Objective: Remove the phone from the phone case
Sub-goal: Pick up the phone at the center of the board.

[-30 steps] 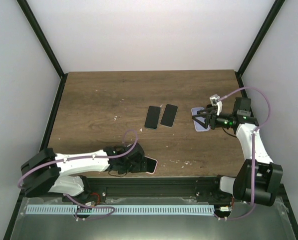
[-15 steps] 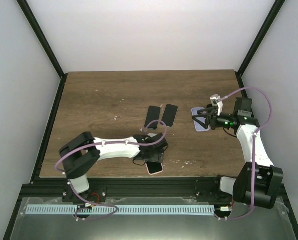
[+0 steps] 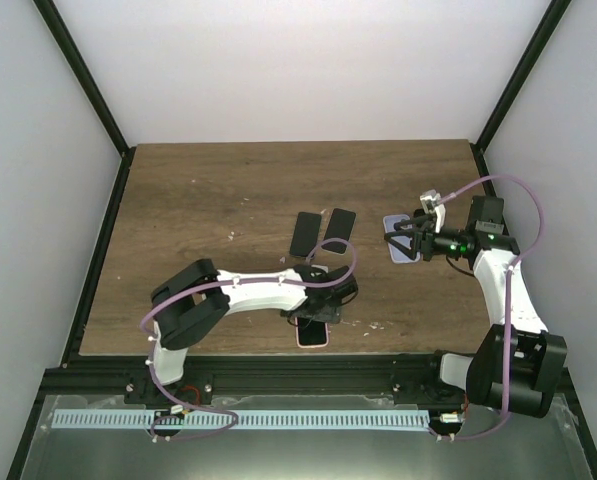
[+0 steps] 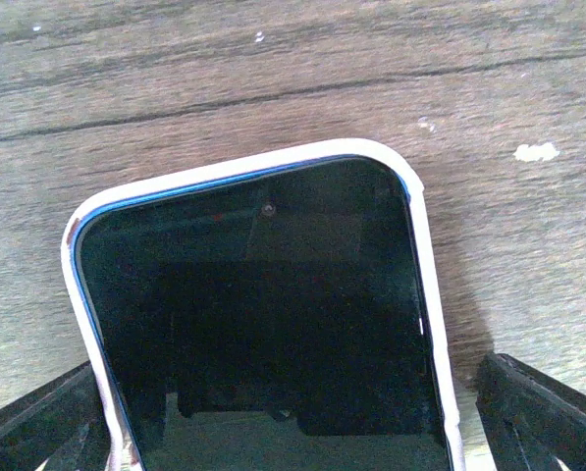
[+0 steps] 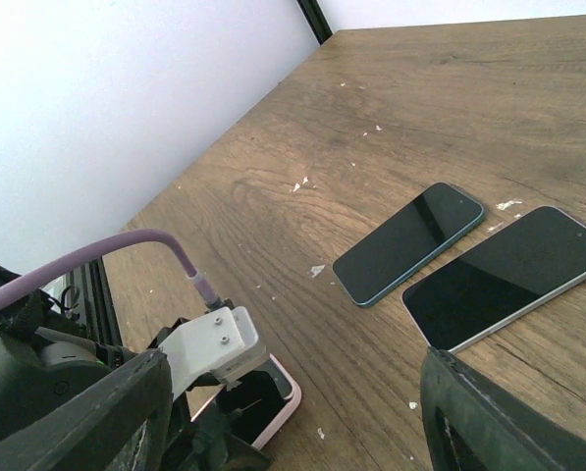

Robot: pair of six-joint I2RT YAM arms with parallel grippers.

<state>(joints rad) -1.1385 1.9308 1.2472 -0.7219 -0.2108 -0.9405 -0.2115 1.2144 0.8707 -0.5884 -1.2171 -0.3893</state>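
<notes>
A phone with a dark screen sits in a pale pink case (image 3: 314, 334) near the table's front edge. It fills the left wrist view (image 4: 263, 294). My left gripper (image 3: 318, 314) straddles its long sides, fingers (image 4: 37, 432) at both lower corners of that view, open around the case. The cased phone lies flat on the wood. It also shows in the right wrist view (image 5: 268, 400) under the left wrist's white camera mount. My right gripper (image 3: 405, 240) is open and empty at the right, hovering over a flat lavender piece (image 3: 399, 250).
Two bare dark phones lie side by side mid-table, one teal-edged (image 3: 305, 235) (image 5: 410, 240), one silver-edged (image 3: 338, 230) (image 5: 508, 275). The wooden table (image 3: 198, 200) has black frame posts at its sides. White flecks dot the wood.
My left arm has swung right along the front edge, and the cased phone has turned with it from lying sideways to pointing at the front edge. The right arm has stayed still.
</notes>
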